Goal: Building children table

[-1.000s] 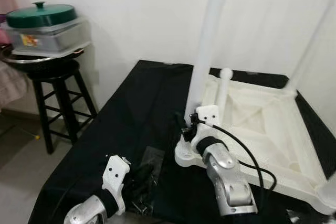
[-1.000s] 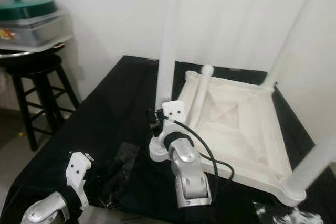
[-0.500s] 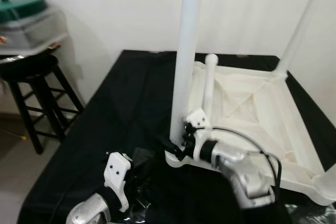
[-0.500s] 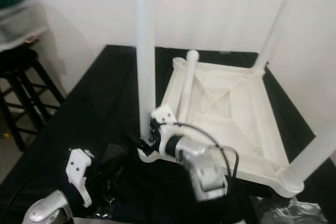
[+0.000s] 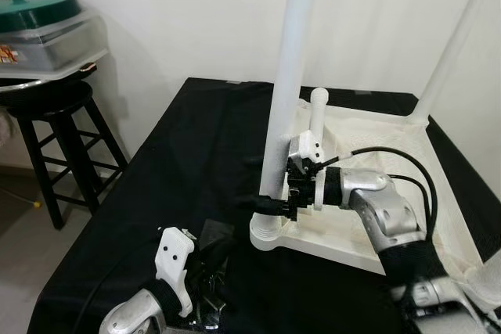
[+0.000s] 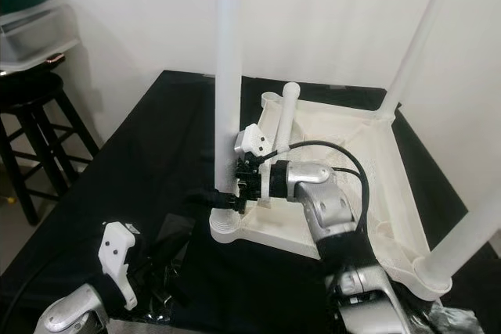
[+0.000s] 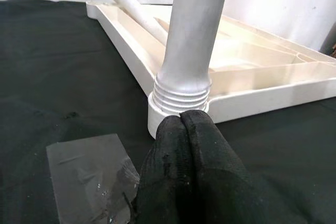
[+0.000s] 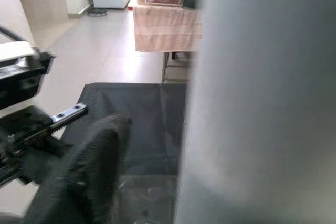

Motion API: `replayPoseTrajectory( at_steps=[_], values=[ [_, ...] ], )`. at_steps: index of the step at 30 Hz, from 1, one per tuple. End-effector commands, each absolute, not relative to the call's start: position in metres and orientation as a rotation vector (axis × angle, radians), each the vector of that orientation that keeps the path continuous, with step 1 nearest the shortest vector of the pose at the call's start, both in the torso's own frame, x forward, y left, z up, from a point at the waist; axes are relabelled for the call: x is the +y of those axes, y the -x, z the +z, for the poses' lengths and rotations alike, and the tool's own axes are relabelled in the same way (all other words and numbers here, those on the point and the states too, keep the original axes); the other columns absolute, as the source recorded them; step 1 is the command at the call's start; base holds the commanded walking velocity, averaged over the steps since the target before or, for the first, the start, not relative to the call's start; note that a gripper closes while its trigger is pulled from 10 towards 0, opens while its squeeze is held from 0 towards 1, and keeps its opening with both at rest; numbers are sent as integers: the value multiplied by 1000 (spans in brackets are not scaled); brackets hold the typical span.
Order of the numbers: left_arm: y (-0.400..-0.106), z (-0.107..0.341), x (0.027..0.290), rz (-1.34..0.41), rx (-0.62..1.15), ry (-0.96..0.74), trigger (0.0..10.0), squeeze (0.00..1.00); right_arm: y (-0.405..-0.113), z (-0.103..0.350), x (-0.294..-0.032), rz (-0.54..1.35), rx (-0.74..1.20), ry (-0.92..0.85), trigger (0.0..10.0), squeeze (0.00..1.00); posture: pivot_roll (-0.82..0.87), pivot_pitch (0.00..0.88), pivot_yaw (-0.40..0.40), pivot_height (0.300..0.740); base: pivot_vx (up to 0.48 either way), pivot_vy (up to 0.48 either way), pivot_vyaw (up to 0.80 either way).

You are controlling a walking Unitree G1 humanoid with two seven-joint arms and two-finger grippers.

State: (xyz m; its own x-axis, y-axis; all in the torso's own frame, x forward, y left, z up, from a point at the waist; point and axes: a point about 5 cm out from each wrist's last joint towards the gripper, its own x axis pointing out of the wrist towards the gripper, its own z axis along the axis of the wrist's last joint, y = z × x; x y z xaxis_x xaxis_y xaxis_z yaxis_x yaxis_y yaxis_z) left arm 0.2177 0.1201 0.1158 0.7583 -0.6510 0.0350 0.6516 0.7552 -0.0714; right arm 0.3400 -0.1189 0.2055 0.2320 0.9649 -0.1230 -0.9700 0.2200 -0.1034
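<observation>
The white children's table top point(image 5: 342, 245) lies upside down on a black-covered table point(image 5: 196, 154). An upright white leg point(image 5: 286, 91) stands screwed into its near-left corner socket point(image 5: 268, 232). My right gripper point(image 5: 266, 202) reaches in from the right at the leg's lower part. One black finger point(image 8: 89, 171) shows apart from the leg point(image 8: 257, 98), so the gripper is open around it. A loose leg point(image 5: 316, 119) leans inside the top. Two more legs stand at the far right point(image 5: 450, 48) and near right point(image 6: 470, 232). My left gripper point(image 7: 184, 121) is shut and empty, low before the socket.
A clear plastic bag point(image 7: 86, 169) lies on the black cloth by my left gripper. A black stool point(image 5: 55, 111) at the left carries a container with a green lid point(image 5: 47, 25). A white wall stands close behind the table.
My right arm has swung round from the front to the right of the leg, and its gripper has risen from the socket to the leg's lower shaft. The camera has shifted. The left gripper has stayed low.
</observation>
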Motion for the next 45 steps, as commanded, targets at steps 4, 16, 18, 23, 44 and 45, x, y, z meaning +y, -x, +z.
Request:
replayPoseTrajectory(
  at_steps=[4,16,18,23,44,45],
  values=[
    [-218,120,119,-725,-11,61,10000,0,-339,197,-115,1407,55,152,0,0,85,0,-47,740,0,0,0],
    [-223,132,133,-624,-63,-76,10000,0,-342,170,-130,1323,114,139,0,0,69,0,-57,740,0,0,0],
    [-223,132,133,-624,-63,-76,10000,0,-342,170,-130,1323,114,139,0,0,69,0,-57,740,0,0,0],
    [-224,136,134,-625,-97,-95,10000,0,-332,145,-130,1057,191,179,0,0,24,0,-59,740,0,0,0],
    [-212,124,138,-614,-90,-7,10000,0,-297,131,-83,816,191,18,10000,1000,3,0,-22,740,0,0,0],
    [-214,123,138,-632,-83,12,10000,0,-300,143,-84,911,139,33,10000,1000,1,0,-18,740,0,0,0]
  ],
)
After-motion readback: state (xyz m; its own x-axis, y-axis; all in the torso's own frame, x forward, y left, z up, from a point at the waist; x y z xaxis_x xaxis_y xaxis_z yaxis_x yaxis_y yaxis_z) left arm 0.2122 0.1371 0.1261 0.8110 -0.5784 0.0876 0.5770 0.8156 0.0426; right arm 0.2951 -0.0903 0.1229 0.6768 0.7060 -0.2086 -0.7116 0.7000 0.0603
